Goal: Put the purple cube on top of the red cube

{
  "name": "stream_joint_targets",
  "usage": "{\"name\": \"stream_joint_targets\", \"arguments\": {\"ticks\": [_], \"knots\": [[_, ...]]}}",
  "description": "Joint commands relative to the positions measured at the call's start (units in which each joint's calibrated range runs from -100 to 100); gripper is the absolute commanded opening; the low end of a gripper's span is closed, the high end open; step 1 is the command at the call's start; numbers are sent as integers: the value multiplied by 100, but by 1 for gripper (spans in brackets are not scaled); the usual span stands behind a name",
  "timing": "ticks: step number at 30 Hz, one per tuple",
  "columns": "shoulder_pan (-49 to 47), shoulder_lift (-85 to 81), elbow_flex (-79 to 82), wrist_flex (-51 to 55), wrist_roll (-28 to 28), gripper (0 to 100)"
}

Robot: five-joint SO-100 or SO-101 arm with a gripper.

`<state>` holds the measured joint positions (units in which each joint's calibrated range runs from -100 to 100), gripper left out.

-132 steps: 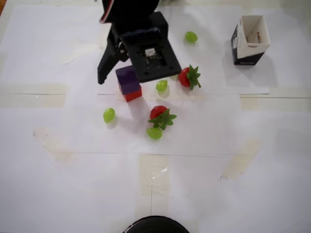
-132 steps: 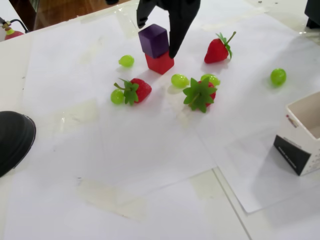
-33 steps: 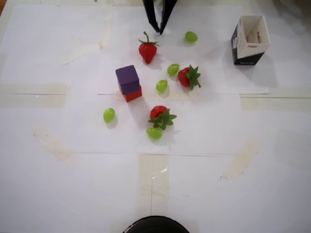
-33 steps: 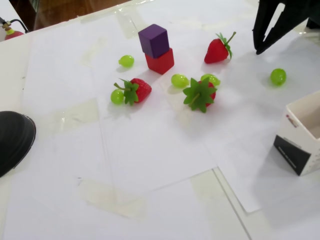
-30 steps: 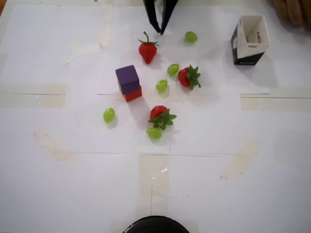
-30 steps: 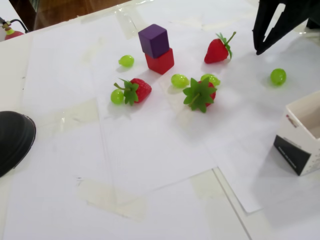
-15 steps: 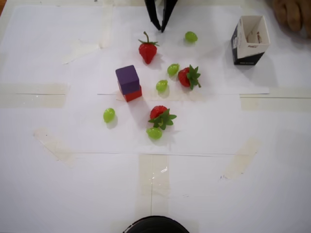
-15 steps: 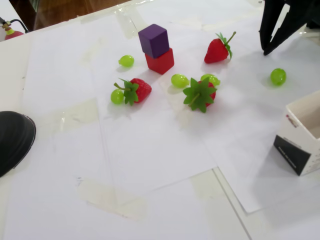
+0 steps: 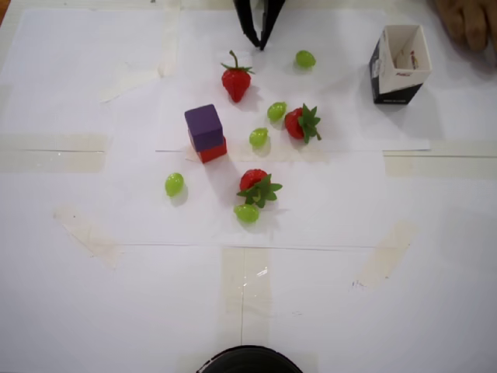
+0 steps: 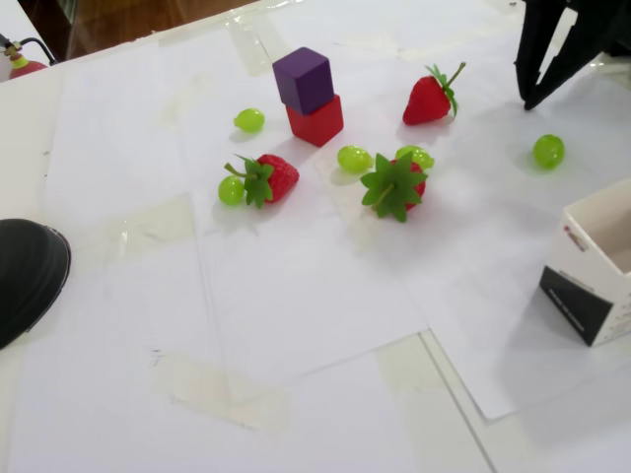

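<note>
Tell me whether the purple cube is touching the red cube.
Touching. In the fixed view the purple cube sits directly on the red cube, faces meeting with no gap; the gripper is far off to the right.

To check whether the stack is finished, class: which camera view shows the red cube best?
The fixed view: it looks from the side, so the red cube shows two full faces beneath the purple cube. In the overhead view the purple cube covers nearly all of it; only a red sliver shows.

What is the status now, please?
Gripper empty, parked at table edge. Purple cube sits on red cube. Nothing in the way.
</note>
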<state>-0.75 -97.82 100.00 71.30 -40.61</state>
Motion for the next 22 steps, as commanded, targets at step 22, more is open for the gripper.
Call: {"name": "stream_joint_targets", "arguments": {"ticks": [22], "knots": [[-72, 23, 0, 51, -88, 0]]}}
